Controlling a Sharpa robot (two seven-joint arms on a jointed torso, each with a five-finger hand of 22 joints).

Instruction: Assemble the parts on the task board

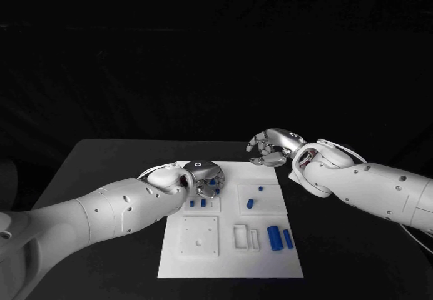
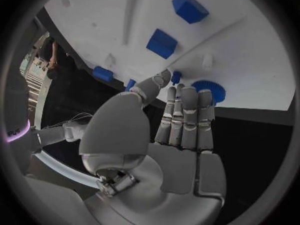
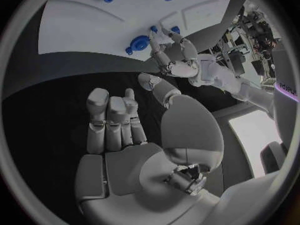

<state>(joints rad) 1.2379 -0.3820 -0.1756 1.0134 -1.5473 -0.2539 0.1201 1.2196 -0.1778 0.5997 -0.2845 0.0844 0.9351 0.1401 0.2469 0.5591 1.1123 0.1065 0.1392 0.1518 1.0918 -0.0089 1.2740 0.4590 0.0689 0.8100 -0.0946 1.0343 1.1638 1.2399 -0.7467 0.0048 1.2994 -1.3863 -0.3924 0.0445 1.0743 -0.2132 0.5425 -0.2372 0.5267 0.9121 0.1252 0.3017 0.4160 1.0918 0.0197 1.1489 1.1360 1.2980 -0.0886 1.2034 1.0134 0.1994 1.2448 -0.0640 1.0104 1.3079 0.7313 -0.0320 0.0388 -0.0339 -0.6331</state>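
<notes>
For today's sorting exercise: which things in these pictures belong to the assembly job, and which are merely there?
Belonging to the job:
white rectangular task board
small blue plastic parts, such as the blue cylinders and blue toothed disc
left silver hand, over the board's far end
right silver hand, over bare table

Merely there:
black table

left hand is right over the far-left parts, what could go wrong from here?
1. The left hand hangs over the task board with several small blue parts packed close by its fingers; reaching for one could knock a neighbour.
2. The round blue toothed part sits right by the board's edge under the fingertips; a nudge might push it off.
3. The right hand hovers off the board's far edge; both hands going in together could collide.
</notes>
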